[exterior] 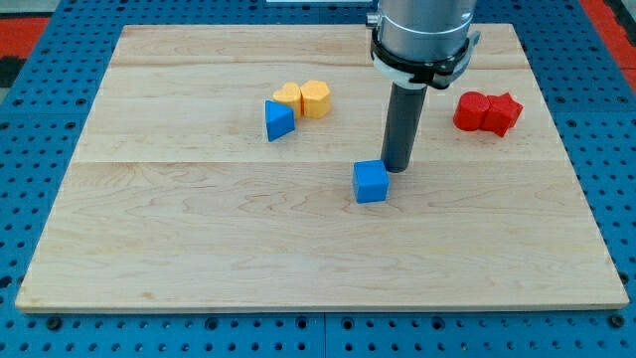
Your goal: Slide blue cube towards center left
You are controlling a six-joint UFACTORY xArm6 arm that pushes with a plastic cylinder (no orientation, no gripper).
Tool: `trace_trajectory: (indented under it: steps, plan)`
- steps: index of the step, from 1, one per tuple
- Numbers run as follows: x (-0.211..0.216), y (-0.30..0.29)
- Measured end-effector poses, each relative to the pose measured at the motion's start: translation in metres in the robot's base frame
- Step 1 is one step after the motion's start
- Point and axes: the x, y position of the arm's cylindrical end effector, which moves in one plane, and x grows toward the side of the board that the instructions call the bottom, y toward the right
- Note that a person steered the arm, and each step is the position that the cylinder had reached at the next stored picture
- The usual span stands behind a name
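There is one view only, so nothing is shared with another. It looks down at my desk (199,249) from in front and above, at a slant, so the far edge at the view's top appears shorter than the near edge at the view's bottom. It stands far enough back to take in the whole wooden top and a rim of blue pegboard (30,149) on every side. My arm (422,30) enters from the view's top, cut off by the frame.
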Motion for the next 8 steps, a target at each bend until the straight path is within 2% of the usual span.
trace_trajectory:
  steps: [2, 3, 4, 8]
  plan:
    - [0.000, 0.011]
    - [0.023, 0.010]
    - [0.042, -0.038]
    - [0.000, -0.252]
